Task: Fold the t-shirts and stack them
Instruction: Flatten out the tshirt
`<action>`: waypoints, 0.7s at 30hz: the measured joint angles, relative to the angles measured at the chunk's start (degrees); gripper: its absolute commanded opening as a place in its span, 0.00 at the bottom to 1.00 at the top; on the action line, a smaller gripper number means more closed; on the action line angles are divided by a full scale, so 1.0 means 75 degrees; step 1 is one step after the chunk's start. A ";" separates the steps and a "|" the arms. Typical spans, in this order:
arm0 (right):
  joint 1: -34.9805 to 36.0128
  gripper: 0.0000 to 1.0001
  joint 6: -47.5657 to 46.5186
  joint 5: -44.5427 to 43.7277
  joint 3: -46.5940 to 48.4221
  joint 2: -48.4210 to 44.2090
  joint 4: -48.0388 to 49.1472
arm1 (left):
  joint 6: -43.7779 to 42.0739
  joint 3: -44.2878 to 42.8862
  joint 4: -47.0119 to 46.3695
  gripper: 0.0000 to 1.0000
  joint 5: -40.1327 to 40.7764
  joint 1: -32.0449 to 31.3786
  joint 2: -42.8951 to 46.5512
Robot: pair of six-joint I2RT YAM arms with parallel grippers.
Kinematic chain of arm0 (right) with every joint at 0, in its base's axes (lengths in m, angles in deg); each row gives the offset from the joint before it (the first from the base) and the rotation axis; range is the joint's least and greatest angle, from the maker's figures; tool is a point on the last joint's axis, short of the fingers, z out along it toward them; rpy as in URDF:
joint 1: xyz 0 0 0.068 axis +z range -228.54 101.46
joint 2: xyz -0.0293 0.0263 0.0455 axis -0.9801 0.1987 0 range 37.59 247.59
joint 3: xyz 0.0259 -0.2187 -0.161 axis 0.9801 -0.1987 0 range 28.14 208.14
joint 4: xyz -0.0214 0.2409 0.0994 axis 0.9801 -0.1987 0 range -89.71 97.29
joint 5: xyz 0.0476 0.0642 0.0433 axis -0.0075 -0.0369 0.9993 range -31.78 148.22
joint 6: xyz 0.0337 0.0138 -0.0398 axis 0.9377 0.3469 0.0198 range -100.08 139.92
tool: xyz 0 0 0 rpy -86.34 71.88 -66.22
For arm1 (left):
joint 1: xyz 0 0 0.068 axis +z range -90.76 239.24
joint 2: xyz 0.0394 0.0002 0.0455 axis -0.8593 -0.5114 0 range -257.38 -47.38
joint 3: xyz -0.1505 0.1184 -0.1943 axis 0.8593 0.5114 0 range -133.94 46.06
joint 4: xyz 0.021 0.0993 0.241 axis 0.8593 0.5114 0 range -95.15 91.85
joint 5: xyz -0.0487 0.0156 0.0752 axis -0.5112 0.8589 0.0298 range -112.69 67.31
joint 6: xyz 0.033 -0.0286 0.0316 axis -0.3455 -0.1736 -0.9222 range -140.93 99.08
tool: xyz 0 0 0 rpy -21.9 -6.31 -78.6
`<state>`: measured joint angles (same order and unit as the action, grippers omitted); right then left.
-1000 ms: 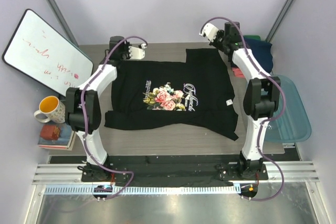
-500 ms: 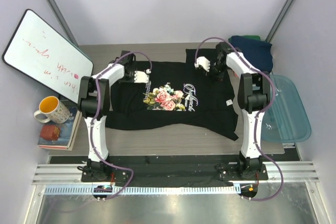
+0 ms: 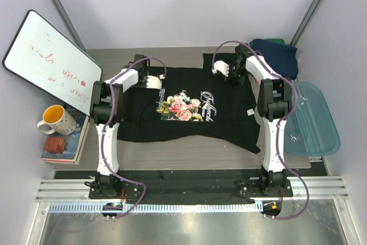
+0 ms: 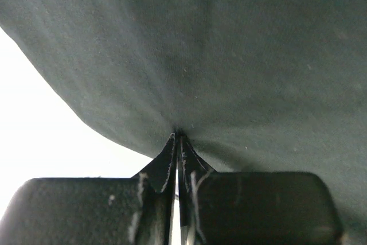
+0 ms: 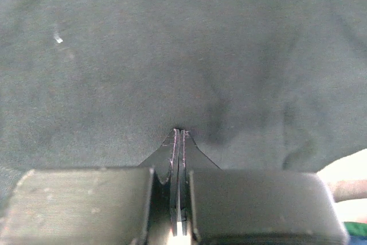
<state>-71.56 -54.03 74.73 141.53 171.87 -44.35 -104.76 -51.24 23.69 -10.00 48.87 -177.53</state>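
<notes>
One black t-shirt (image 3: 189, 121), spread print-up across the middle of the table (image 3: 172, 156), roses and white lettering at its centre. Pinched along the far edge at two spots: by the left gripper (image 3: 153, 82) near the far-left shoulder, by the right gripper (image 3: 221, 69) toward the far right. Both arms raised from the near-edge bases, elbows bent beside the shirt, wrists turned inward toward each other.

From the wrist cameras only: left gripper (image 4: 178, 139) tips pressed together, dark cloth puckering into the seam; right gripper (image 5: 179, 133) likewise clamped on a fold.

From overhead only: navy t-shirt (image 3: 278, 55) heaped at the far-right corner, green t-shirt (image 3: 276, 41) peeking behind it, translucent blue tub (image 3: 318, 127) right, whiteboard (image 3: 49, 58), mug (image 3: 54, 120) and books (image 3: 60, 148) left.
</notes>
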 measured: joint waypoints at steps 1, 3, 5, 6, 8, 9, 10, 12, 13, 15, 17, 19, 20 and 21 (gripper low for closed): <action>0.0000 0.01 0.0009 -0.0050 0.0006 0.0009 0.0090 | -0.0015 -0.0012 -0.0038 0.00 0.0055 0.0000 -0.0023; 0.0003 0.01 0.0055 -0.0166 0.0009 0.0041 0.0393 | -0.0017 -0.0026 -0.0233 0.00 0.0207 -0.0003 -0.0096; 0.0000 0.01 0.0149 -0.0358 -0.0114 0.0052 0.1032 | -0.0012 -0.0026 -0.0726 0.00 0.0484 0.0000 -0.0251; 0.0006 0.01 0.0207 -0.0487 -0.0233 0.0052 0.1512 | -0.0015 -0.0041 -0.1026 0.00 0.0638 0.0000 -0.0356; 0.0020 0.01 0.0350 -0.0769 -0.0606 0.0050 0.2769 | -0.0023 -0.0117 -0.1891 0.00 0.0988 0.0003 -0.0656; 0.0026 0.01 0.0393 -0.0892 -0.0752 0.0052 0.3284 | 0.0006 -0.0187 -0.2340 0.00 0.1128 0.0009 -0.0825; 0.0032 0.01 0.0458 -0.1058 -0.0938 0.0073 0.3943 | 0.0000 -0.0303 -0.2757 0.00 0.1201 0.0017 -0.0979; 0.0041 0.01 0.0501 -0.1399 -0.1189 0.0201 0.5120 | 0.0023 -0.0568 -0.3564 0.00 0.1326 0.0050 -0.1332; 0.0044 0.01 0.0510 -0.1577 -0.1265 0.0291 0.5662 | -0.0003 -0.0714 -0.3955 0.00 0.1413 0.0061 -0.1518; 0.0055 0.04 0.0507 -0.1923 -0.1378 0.0466 0.6563 | -0.0061 -0.0941 -0.4753 0.01 0.1577 0.0093 -0.1836; 0.0070 0.20 0.0551 -0.2148 -0.1454 0.0519 0.6980 | -0.0119 -0.0968 -0.5327 0.01 0.1734 0.0122 -0.1979; 0.0073 0.41 0.0682 -0.2209 -0.1466 0.0516 0.7020 | -0.0137 -0.0883 -0.5607 0.18 0.1856 0.0152 -0.1988; 0.0076 0.47 0.0726 -0.2186 -0.1498 0.0455 0.7015 | -0.0099 -0.0726 -0.5840 0.27 0.1920 0.0178 -0.1935; 0.0076 0.55 0.0810 -0.2148 -0.1585 0.0350 0.6985 | -0.0055 -0.0516 -0.5971 0.44 0.1932 0.0204 -0.1816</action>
<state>-70.99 -47.96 58.62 129.64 174.49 8.04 -105.17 -55.10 -21.10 4.49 50.40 -191.15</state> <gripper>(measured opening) 0.372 0.147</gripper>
